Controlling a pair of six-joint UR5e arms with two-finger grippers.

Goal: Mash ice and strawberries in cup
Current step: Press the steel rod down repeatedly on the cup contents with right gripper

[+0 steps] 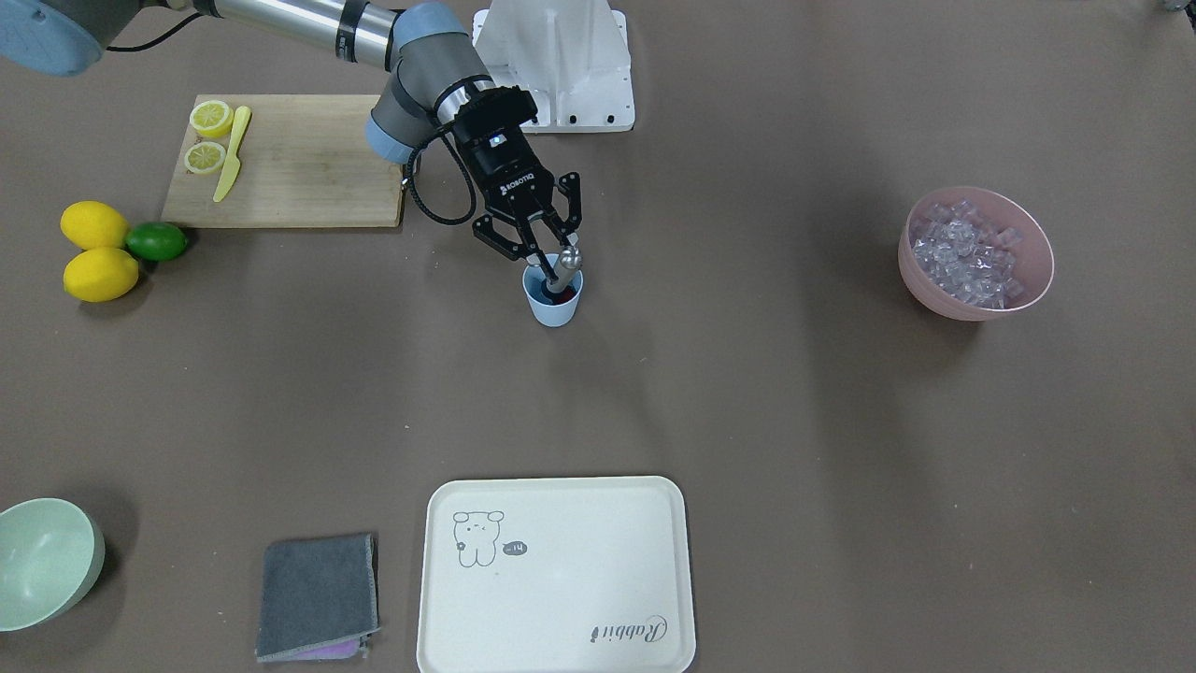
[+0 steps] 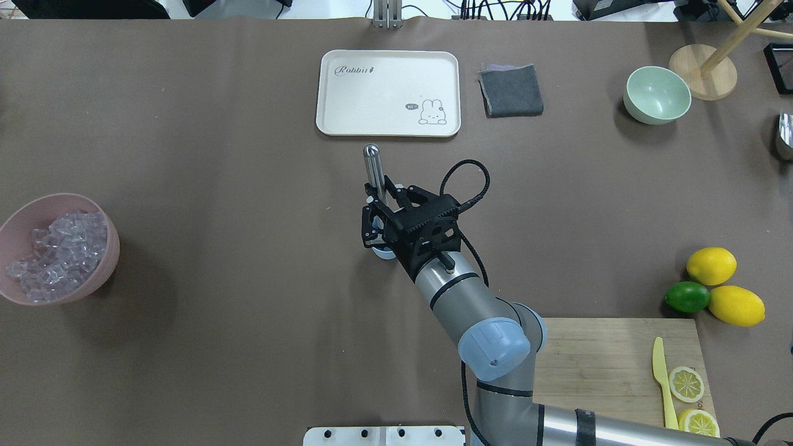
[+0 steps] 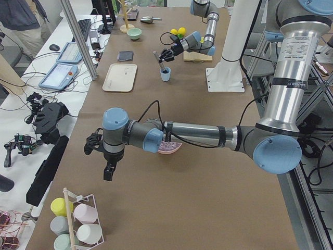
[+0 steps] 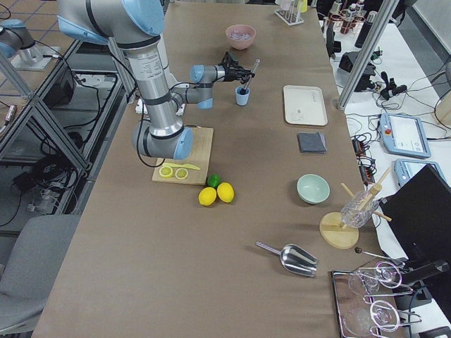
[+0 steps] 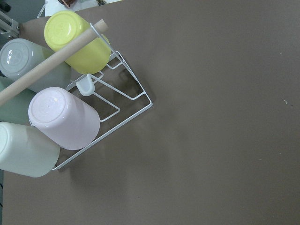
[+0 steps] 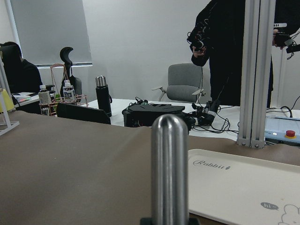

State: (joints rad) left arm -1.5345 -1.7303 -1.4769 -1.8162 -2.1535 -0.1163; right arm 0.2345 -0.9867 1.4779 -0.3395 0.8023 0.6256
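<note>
The steel muddler (image 6: 169,168) fills the wrist view's lower centre, clenched in the right hand (image 1: 545,249), its tip in the cup (image 1: 553,307), upper centre of the front view, over the strawberry (image 1: 562,296) (ice (image 1: 967,252) shows only in the pink bowl (image 1: 937,301), far right). Mashing seems underway; next, press and twist. For the left hand (image 3: 92,145), cannot tell

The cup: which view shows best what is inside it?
Exterior front-facing: the cup stands clear, red inside, muddler in it. Overhead, the right gripper hides all but its rim. Both side views show it small; the wrist views miss it.
</note>
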